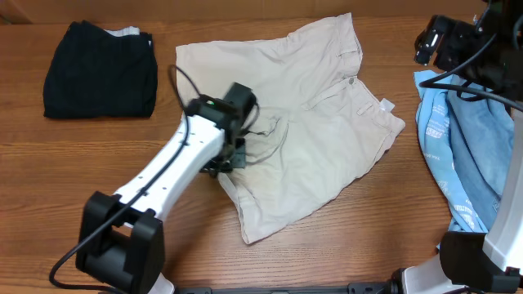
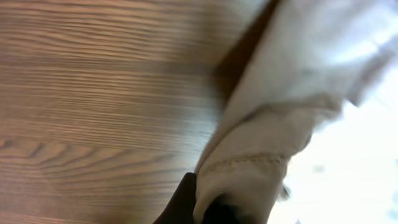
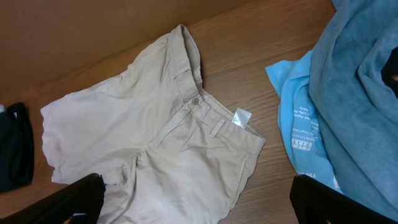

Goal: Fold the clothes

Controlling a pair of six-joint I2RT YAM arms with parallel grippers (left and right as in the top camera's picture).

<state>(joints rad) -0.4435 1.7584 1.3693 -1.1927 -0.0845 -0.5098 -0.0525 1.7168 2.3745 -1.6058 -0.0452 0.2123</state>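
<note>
Shorts lie mostly flat mid-frame and you look to be spreading out the lower leg: your left claw pinches the lower leg's hem, your right claw hangs spread and empty, so next lay that leg down flat and let go.

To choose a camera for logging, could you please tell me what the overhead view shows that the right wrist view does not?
Only overhead: the left gripper down on the shorts, and the whole black garment. Both: the right gripper, the shorts, the blue garments and the table; the wrist view catches just an edge of the black garment.
</note>
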